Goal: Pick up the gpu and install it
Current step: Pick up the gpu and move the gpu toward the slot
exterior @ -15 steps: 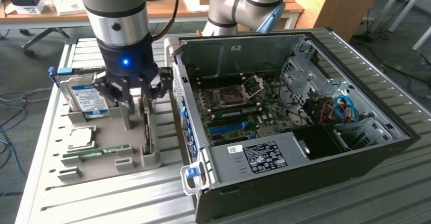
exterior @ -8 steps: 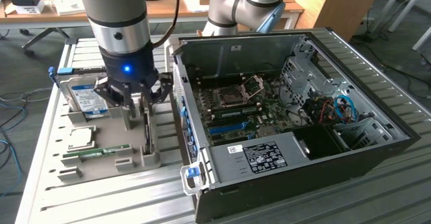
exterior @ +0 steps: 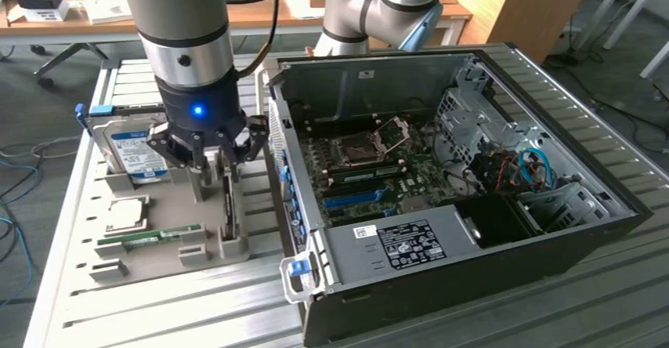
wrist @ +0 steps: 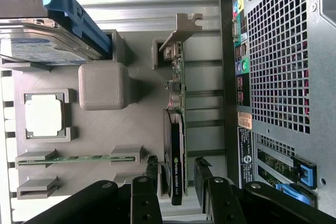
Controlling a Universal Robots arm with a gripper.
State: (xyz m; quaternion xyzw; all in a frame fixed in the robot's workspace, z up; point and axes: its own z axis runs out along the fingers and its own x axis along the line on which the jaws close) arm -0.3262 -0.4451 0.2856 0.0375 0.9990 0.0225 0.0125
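Note:
The gpu (wrist: 176, 129) is a thin dark card with a metal end bracket and a black fan shroud. It stands on edge in a slot of the grey holder tray (wrist: 136, 129), just beside the computer case. In the exterior view the gpu (exterior: 227, 201) rises edge-on under my gripper (exterior: 219, 160). My gripper (wrist: 177, 174) is open, one black finger (wrist: 152, 174) on each side of the card's shroud end, with a small gap on both sides. The card's lower edge is hidden in the slot.
The tray also holds a silver hard drive with a blue label (exterior: 136, 148), a processor (exterior: 124, 213) and a green RAM stick (exterior: 152, 238). The open computer case (exterior: 585, 175) lies at the exterior view's right, motherboard (exterior: 366, 168) exposed. A second arm (exterior: 366, 11) stands behind it.

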